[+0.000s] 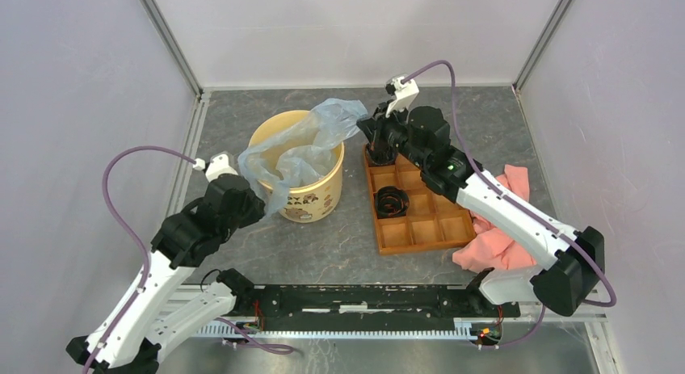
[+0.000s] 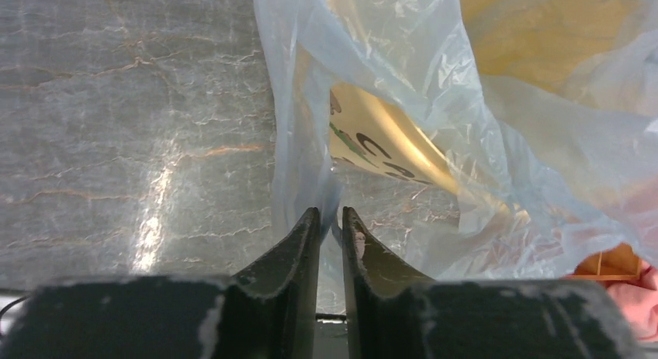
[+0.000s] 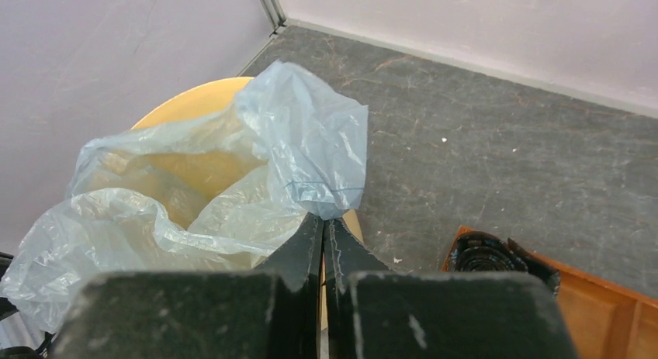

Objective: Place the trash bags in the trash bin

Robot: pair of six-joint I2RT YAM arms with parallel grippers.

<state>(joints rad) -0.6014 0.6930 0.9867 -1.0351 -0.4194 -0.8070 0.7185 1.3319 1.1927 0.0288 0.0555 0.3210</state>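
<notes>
Thin translucent pale blue plastic bag [image 1: 297, 150] draped across round cream-yellow bucket [image 1: 317, 203], upper centre of top view; left gripper [image 2: 330, 223] is closing on its film and right gripper [image 3: 324, 229] pinches it; advise drawing the mouth apart, then lowering evenly inside the rim.

White arms [image 1: 509, 208] with black joints, purple cables [image 1: 443, 62] and scuffed black tool fingers [image 2: 291, 250].
</notes>
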